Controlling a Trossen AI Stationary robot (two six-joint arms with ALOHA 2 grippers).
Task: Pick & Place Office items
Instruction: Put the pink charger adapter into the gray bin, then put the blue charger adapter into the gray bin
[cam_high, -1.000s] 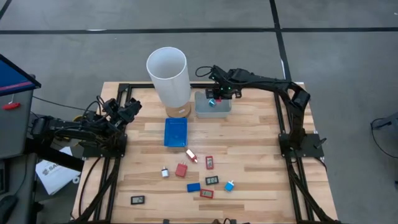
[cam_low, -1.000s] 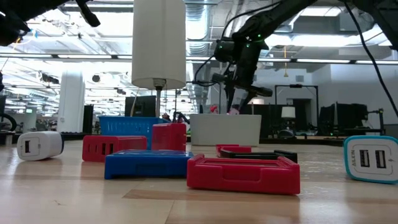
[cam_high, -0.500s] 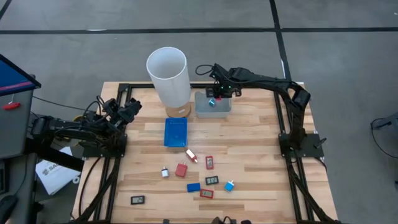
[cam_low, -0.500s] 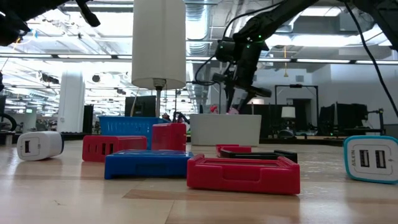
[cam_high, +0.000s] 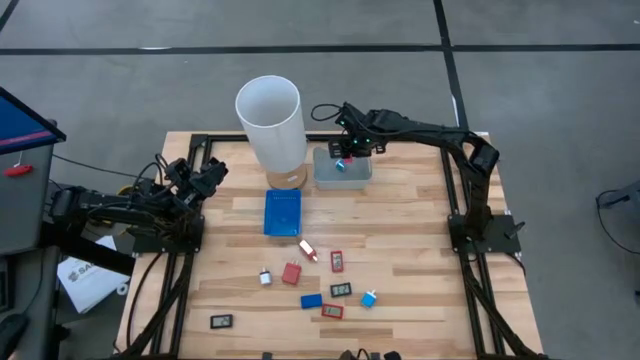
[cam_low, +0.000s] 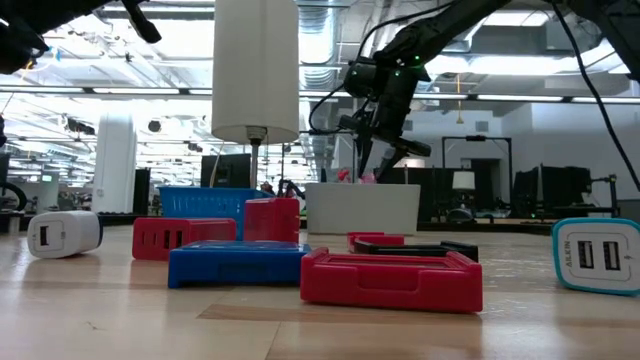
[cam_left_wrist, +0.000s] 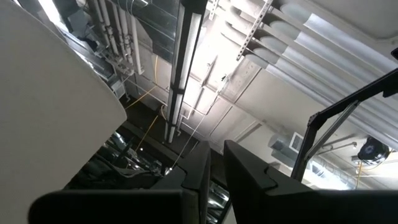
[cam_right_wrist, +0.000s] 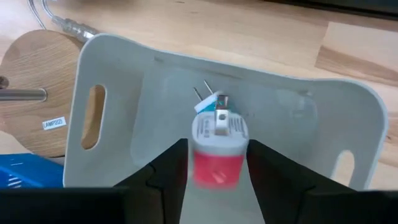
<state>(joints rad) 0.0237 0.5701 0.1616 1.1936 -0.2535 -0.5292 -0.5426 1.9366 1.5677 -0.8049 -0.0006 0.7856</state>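
- Right claw (cam_right_wrist: 214, 163) is held over the white tray (cam_right_wrist: 118, 81), fingers parted partway.
- Red-and-white plug (cam_right_wrist: 217, 149) is seen between them, apparently ungripped.
- Left claw (cam_left_wrist: 214, 168) is parked away, nearly shut.

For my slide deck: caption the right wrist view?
Right gripper over the grey tray, a red-and-white charger between its fingers.

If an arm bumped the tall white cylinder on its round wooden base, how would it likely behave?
The tall white cylinder probably tips rather than slides: it rises high on a thin stem above a small round wooden base. It looks hollow and open-topped, so likely light and easily shoved. If toppled, its round wall would probably roll toward the white tray beside it.
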